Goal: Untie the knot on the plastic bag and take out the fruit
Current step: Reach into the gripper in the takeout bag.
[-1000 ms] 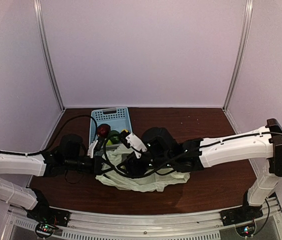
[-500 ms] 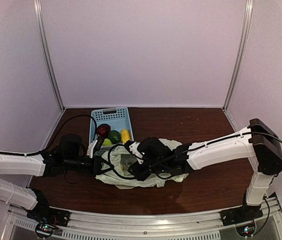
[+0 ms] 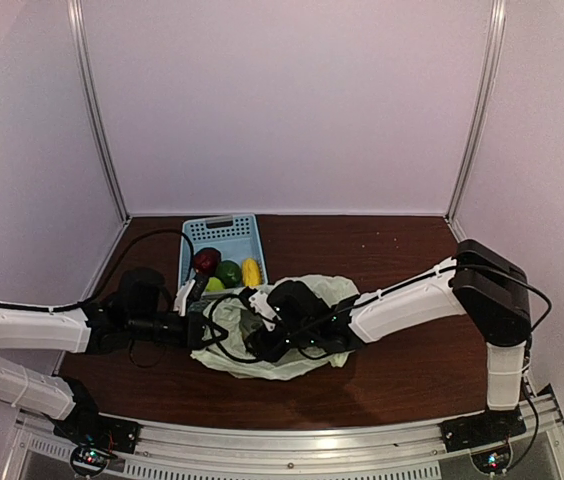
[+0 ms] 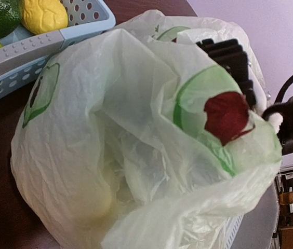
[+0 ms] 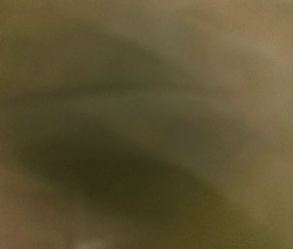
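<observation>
Nearest, just ahead of the left gripper (image 3: 196, 329): the plastic bag (image 3: 247, 362), mouth gaping, no knot to be found, so untying judged done. Hold on the rim likely, yet impossible to tell. Further in, right gripper (image 3: 265, 339) buried inside the bag, jaws open. Beyond both, four fruit (image 3: 228, 271) in the blue basket (image 3: 224, 229); probably one left to fetch. Left wrist view alone: pale yellow lump (image 4: 92, 201) deep inside. Right wrist view: only murky olive blur. Overhead alone: the dark red piece.
</observation>
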### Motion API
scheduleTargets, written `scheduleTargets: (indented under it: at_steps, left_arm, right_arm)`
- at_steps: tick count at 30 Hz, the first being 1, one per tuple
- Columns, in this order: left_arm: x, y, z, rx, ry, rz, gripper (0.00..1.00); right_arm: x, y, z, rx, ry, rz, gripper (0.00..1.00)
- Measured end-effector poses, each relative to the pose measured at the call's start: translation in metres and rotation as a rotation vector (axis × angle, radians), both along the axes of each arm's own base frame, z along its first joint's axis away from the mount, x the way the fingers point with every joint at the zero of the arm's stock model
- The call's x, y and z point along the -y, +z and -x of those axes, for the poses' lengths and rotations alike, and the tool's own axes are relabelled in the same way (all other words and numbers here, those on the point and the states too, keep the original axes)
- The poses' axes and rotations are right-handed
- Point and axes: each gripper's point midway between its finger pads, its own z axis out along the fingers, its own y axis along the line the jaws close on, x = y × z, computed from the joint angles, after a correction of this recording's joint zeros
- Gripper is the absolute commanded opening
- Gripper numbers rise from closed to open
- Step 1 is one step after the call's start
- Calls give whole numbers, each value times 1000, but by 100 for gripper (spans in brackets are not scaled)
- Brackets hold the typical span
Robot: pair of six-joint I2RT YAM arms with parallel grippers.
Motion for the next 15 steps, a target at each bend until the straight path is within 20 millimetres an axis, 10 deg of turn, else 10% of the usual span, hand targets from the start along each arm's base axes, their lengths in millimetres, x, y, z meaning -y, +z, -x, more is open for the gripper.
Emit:
scheduleTargets:
  at_steps: [15]
  left_arm:
    - [0,-2,0,-9,-7,1,0]
  right_arm:
    - [-31,15,18,3,171,-144,85]
